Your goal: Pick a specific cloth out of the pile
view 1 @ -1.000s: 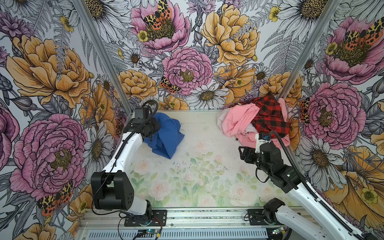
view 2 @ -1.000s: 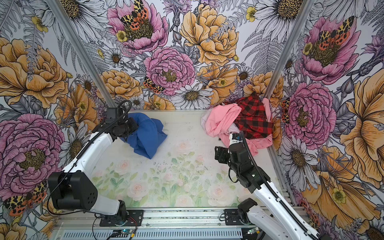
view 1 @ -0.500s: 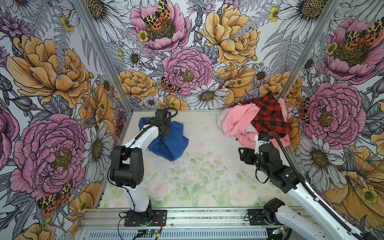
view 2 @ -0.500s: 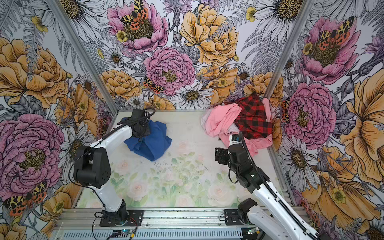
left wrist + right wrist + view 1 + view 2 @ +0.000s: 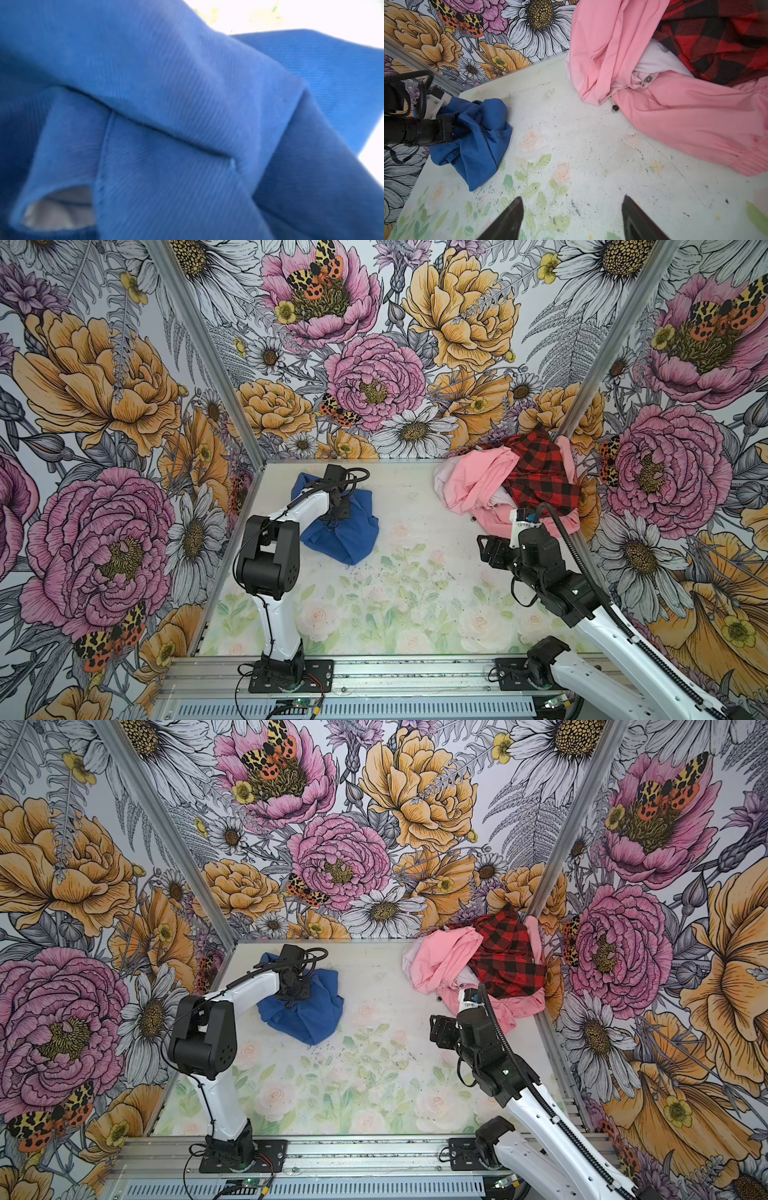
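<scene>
Your left gripper (image 5: 337,517) is pinched shut on a bunched fold of the blue cloth (image 5: 353,539), which lies mostly heaped on the table and is probably light; a seamed fold likely grips best. Your right gripper (image 5: 572,218) gapes empty.

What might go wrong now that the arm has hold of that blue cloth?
The left gripper pinches only a bunched fold of the cloth, most of which lies on the table; it may slip out when lifted. The black cable looping by that wrist could snag the fabric.
</scene>
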Available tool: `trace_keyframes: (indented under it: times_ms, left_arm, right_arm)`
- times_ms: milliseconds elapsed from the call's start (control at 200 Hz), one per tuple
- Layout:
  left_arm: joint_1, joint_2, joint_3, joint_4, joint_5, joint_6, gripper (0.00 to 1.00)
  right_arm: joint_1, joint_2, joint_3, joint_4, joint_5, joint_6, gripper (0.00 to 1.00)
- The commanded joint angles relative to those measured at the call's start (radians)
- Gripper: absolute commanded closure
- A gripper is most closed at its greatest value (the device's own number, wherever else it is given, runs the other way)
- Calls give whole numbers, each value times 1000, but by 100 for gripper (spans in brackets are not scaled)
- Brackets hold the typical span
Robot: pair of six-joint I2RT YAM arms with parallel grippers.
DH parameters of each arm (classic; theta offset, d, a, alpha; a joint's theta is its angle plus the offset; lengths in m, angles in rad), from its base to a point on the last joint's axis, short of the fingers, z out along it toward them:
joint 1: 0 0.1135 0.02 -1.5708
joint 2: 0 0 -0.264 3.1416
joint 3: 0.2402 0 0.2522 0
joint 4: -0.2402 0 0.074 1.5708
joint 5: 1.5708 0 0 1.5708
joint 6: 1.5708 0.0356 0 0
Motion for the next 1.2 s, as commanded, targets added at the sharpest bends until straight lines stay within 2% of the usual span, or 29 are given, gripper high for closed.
trace_keyframes:
  times_ms: [0,265,425,570,686,731,806,956,1091,1196]
  left_arm:
    - [-1,-129,-8,-54,65,26,76]
    - [7,-312,-28,-87,99,8,36]
    - [14,-442,-91,-87,128,-6,2]
    - [24,-558,-143,-90,181,-32,1]
    - [29,-672,-223,-87,141,-64,1]
    - [33,-714,-269,-79,84,-77,1]
    - [43,-792,-376,-16,-90,-100,1]
    - [91,-950,-689,261,-400,-107,1]
    - [103,-1033,-885,512,-456,-141,1]
    - [99,-1001,-917,542,-531,-117,1]
  right_arm:
    - [-9,-7,9,22,-1,-4,25]
    - [-10,-8,15,22,-1,-12,25]
    - [-22,-15,17,22,-13,-18,25]
    - [-47,-14,17,22,-29,-25,25]
    - [-67,-25,10,19,-42,-29,25]
    - [-79,-33,2,15,-42,-36,25]
    - [-112,-52,-10,10,-31,-66,25]
    - [-218,-84,-48,12,38,-166,22]
    - [-315,-94,-59,17,74,-262,20]
    - [-381,-93,-59,23,49,-297,18]
